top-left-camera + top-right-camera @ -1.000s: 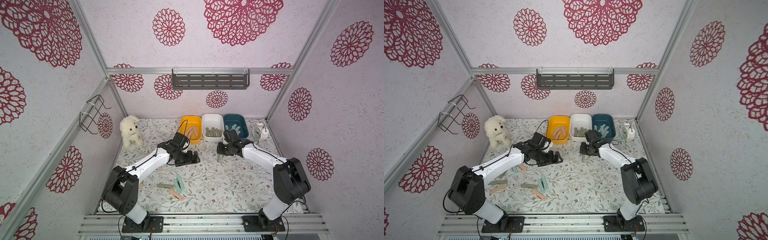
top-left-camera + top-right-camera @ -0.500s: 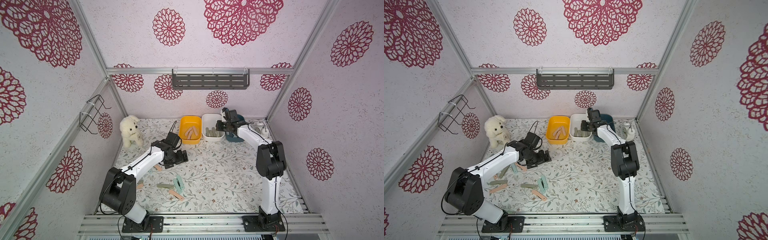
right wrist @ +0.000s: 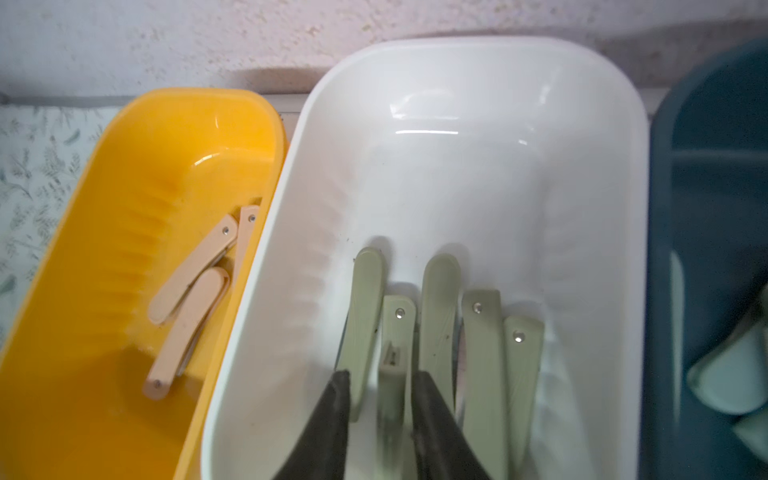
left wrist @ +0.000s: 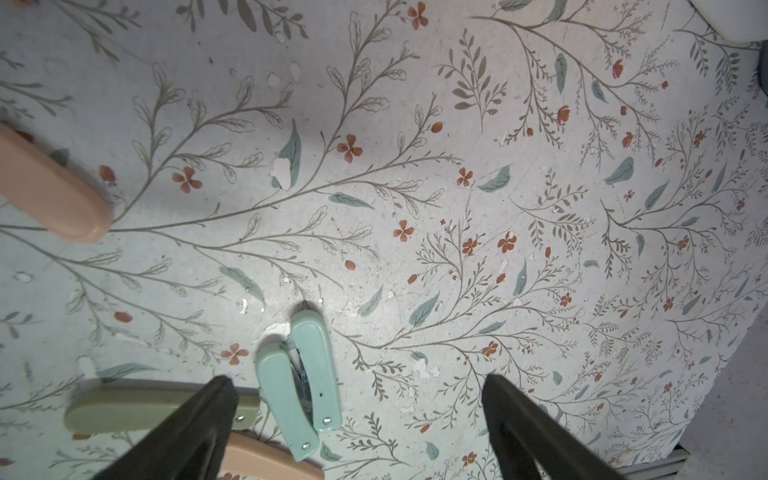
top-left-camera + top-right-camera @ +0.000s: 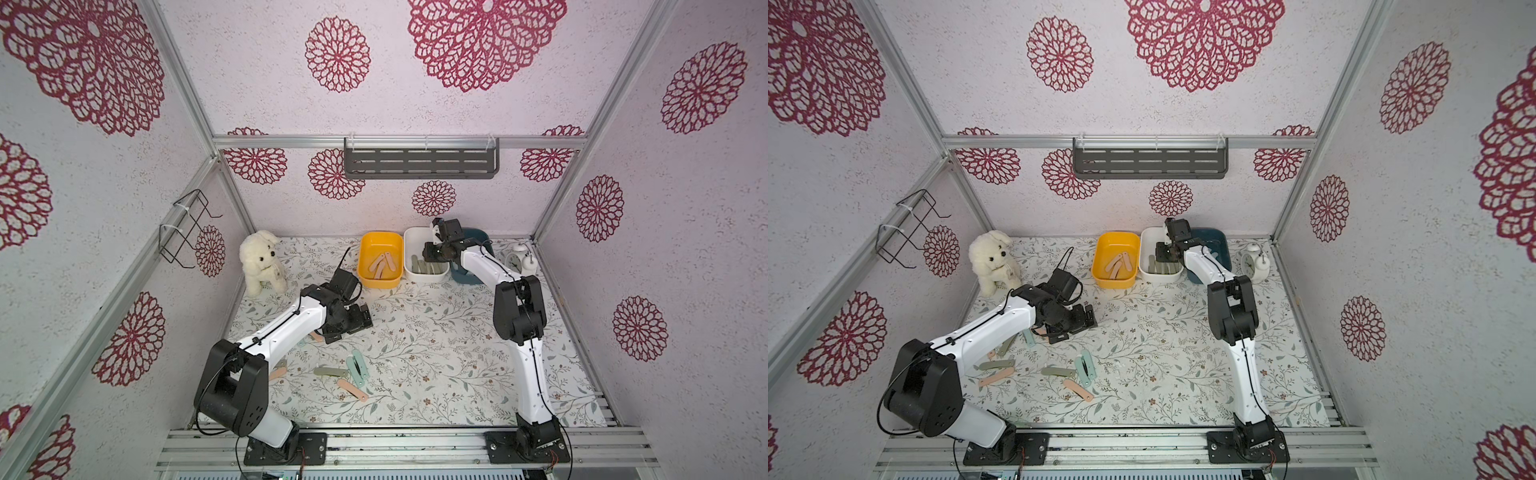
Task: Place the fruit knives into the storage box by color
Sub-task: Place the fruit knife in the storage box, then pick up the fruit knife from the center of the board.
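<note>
1. An olive knife (image 3: 397, 332), blurred, sits between the jaws of the right claw (image 3: 381, 374) inside the white tub (image 3: 457, 54). The jaws are narrowly parted, and a gap shows on one side of the knife.
2. Five more olive knives (image 3: 482, 353) lie side by side on that tub's floor.
3. The yellow tub (image 3: 124, 166), just beside the white one, holds peach knives (image 3: 187, 286). The teal tub (image 3: 706, 208) on the other side holds mint knives (image 3: 723, 374).
4. Loose on the floral surface (image 4: 415, 124) are a mint pair (image 4: 299, 374), several loose olive knives (image 4: 137, 409) and several loose peach knives (image 4: 50, 187).
5. The left claw (image 4: 359, 380) is over the surface near the mint pair, jaws spread wide and gripping nothing.
6. A plush dog (image 5: 259, 262) and an alarm clock (image 5: 519, 257) stand along the back wall.
</note>
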Robot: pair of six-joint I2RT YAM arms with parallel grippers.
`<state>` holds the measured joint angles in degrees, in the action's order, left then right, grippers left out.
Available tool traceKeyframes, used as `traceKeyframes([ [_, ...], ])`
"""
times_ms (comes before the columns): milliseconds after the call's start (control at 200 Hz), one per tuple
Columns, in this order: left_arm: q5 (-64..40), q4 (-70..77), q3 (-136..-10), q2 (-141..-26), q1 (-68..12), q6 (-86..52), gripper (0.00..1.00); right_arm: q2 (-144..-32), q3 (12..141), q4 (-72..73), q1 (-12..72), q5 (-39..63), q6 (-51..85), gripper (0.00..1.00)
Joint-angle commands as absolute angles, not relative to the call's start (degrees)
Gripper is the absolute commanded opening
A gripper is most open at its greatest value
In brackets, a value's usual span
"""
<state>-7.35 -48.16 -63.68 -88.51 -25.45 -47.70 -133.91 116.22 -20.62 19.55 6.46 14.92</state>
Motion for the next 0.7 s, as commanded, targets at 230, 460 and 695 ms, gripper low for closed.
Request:
traceKeyframes([
  [230,-3.7,-51.8,-62.5,-86.9,-28.5,-49.3,0.97,-116.2,105.2,-19.6,22.1,6.1,12.3,0.99],
  [460,-2.2,-54.8,-59.6,-85.3,-30.9,-51.2,0.74,-101.4,84.3,-16.1,25.3,6.0,13.4,0.99],
  [695,-3.2,-53.2,-54.5,-85.2,-32.8,-54.2,0.47,-91.2,64.7,-12.0,28.5,6.9,15.9,0.99],
])
